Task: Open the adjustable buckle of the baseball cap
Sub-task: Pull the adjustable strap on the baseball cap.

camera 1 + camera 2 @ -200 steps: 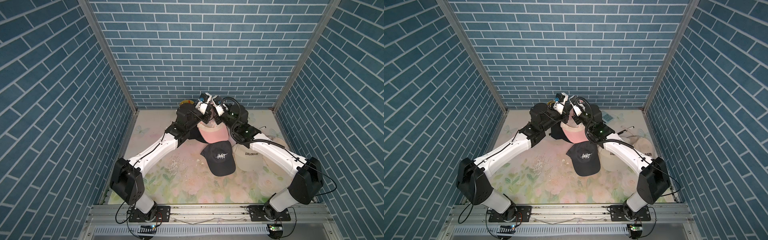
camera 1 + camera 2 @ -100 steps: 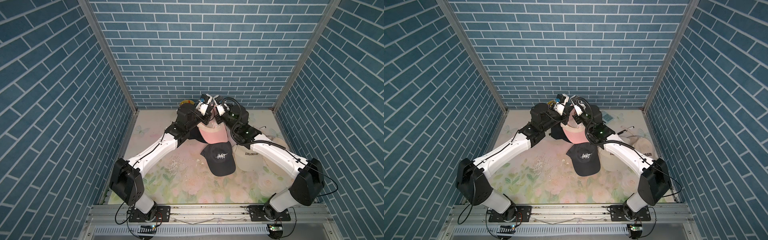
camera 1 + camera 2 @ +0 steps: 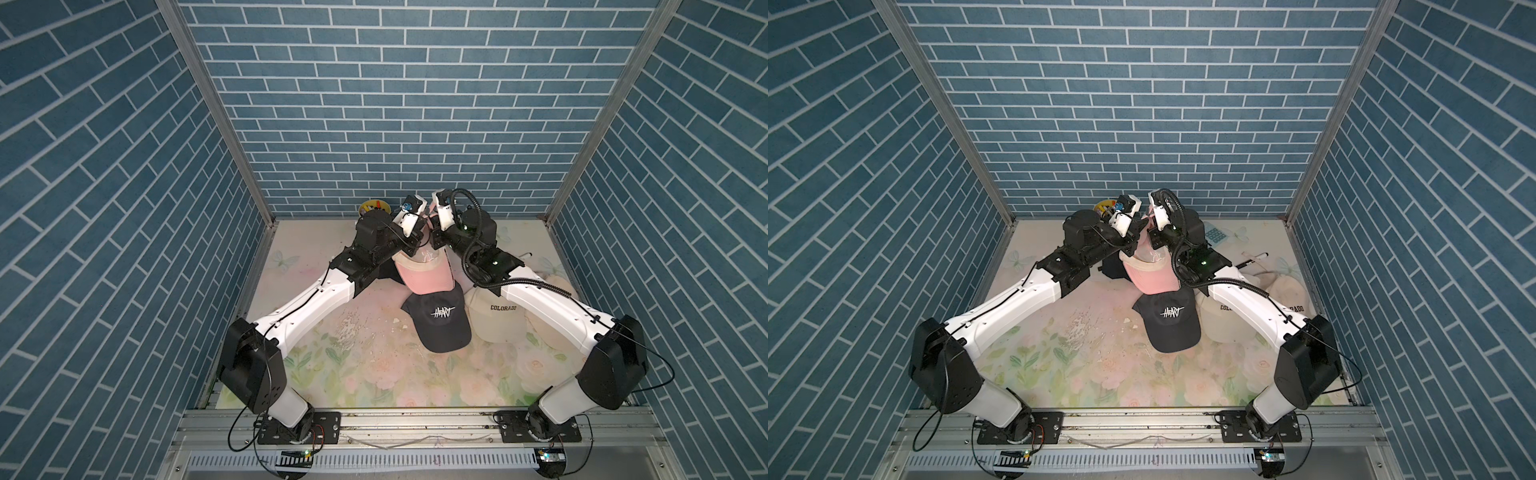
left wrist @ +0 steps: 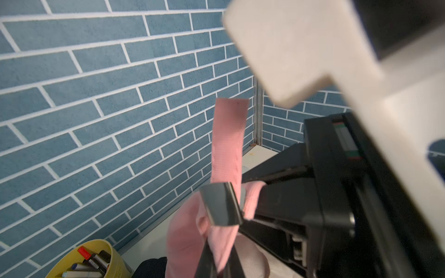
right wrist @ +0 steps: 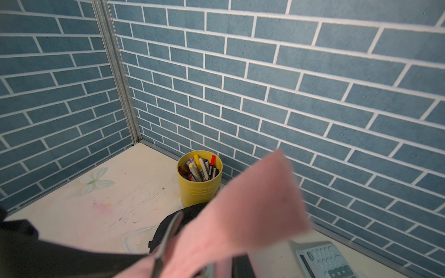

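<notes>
Both grippers held the pink cap (image 3: pixel 424 274) by its back, with the buckle between the jaws

The left gripper (image 4: pixel 219 255) had its jaws closed on the cap's fabric just under the metal buckle (image 4: pixel 220 207); the right gripper (image 3: pixel 434 245) was closed too, gripping the cap at the buckle's other side; the strap end (image 4: pixel 228 134) stood free above both jaws; a black cap (image 3: pixel 440 324) and a cream cap (image 3: pixel 498 328) lay below the jaws, on the table (image 3: pixel 332 374); a yellow pen cup (image 5: pixel 199 183) stood beyond them.

Stereo overhead; wrist views near cap (image 4: pixel 183 240)
</notes>
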`<state>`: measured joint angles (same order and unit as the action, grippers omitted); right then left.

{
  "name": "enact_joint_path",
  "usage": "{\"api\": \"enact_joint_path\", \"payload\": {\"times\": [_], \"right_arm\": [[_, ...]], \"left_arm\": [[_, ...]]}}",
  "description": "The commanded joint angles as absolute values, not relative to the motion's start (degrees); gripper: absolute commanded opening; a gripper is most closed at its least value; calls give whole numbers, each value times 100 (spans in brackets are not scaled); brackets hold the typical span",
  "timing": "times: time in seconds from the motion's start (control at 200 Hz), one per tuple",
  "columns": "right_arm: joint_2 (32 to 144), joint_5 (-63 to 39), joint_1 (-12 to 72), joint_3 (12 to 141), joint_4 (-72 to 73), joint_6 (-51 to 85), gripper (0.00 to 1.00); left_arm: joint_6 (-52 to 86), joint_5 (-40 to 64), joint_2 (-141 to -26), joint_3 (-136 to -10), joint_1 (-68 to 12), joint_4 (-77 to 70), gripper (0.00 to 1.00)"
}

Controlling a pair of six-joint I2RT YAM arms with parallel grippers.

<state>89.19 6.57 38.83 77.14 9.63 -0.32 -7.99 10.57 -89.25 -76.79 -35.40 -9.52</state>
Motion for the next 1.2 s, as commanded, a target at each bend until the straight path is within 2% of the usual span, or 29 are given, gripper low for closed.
{"api": "enact_joint_path", "payload": {"times": [0.0, 0.2, 0.305, 0.415, 0.68, 1.015, 1.195], "right_arm": [[8886, 1102, 3530, 8038, 1244, 749, 0], [8998, 697, 3489, 8031, 1350, 1071, 0], [9027, 18, 3581, 7780, 1657, 536, 11], [8931, 9, 3666, 7459, 1851, -75, 25], [8787, -150, 3759, 7679, 1240, -1348, 41], [8613, -202, 4050, 7799, 928, -2261, 49], [8662, 22, 4100, 7893, 934, -2393, 47]], "left_arm": [[-879, 805, -8728, -7518, -3446, -406, 0], [-695, 961, -8740, -7521, -3445, -505, 0], [-664, 934, -8719, -7572, -3450, -597, 0], [-720, 956, -8689, -7769, -3445, -516, 0], [-688, 1010, -8701, -8068, -3361, -238, 0], [-537, 1040, -8929, -8452, -3230, 38, 0], [-466, 1134, -9000, -8564, -3227, 31, 0]]}}
